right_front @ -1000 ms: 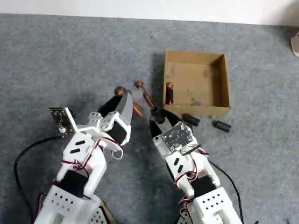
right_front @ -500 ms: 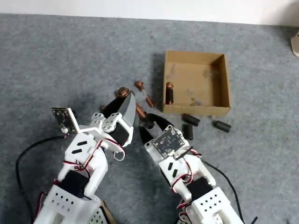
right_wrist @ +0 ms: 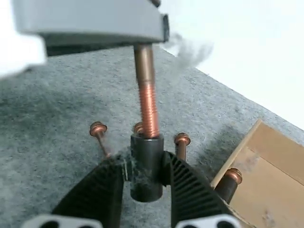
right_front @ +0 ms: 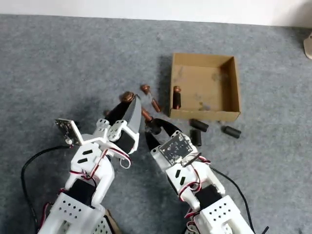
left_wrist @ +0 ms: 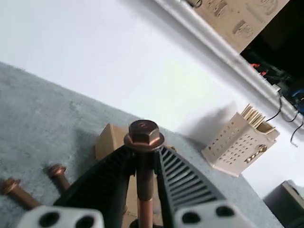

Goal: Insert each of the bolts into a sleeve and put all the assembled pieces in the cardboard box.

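**Mating bolt [right_wrist: 146, 95] to sleeve [right_wrist: 146, 154], at 8 o'clock from the cardboard box [right_front: 209, 116].**

Clamped head-up between the closed fingers of the left gripper [left_wrist: 144, 153], threaded tip at the sleeve mouth, touching or just inside; cannot tell which. Pinched upright in the closed right gripper [right_wrist: 145, 166]. Carried in from 3 o'clock over the last second, then held steady, closing the earlier gap. Judged: alignment done, insertion barely begun. Press along the axis; avoid tilt. At 12 o'clock of the pair, loose bolts [right_front: 152, 100]; at 3 o'clock, spare sleeves [right_front: 199, 125]; inside the box, along its 9 o'clock wall, one assembled piece [right_front: 176, 97].
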Motion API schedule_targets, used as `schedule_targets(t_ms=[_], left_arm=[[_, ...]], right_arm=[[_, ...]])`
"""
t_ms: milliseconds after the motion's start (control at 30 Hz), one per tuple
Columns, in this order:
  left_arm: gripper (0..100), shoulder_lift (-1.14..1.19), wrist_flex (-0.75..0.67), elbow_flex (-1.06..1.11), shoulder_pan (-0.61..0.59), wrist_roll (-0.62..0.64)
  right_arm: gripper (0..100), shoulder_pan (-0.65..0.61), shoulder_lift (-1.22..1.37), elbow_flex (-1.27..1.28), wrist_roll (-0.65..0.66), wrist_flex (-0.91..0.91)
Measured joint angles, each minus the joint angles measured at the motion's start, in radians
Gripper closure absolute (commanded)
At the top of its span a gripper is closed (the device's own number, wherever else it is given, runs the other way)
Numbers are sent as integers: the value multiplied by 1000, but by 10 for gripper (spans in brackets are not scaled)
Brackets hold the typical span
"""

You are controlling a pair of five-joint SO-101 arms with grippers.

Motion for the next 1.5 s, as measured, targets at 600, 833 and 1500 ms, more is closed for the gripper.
schedule_targets(t_ms=[600,833,1500], left_arm=[[992,-14,180,8,143,-52],[875,-14,180,8,187,-255],[604,-17,385,-80,44,-264]], right_arm=[[994,-3,-400,0,-69,358],[994,48,-400,0,-72,361],[995,190,-402,0,-2,370]])
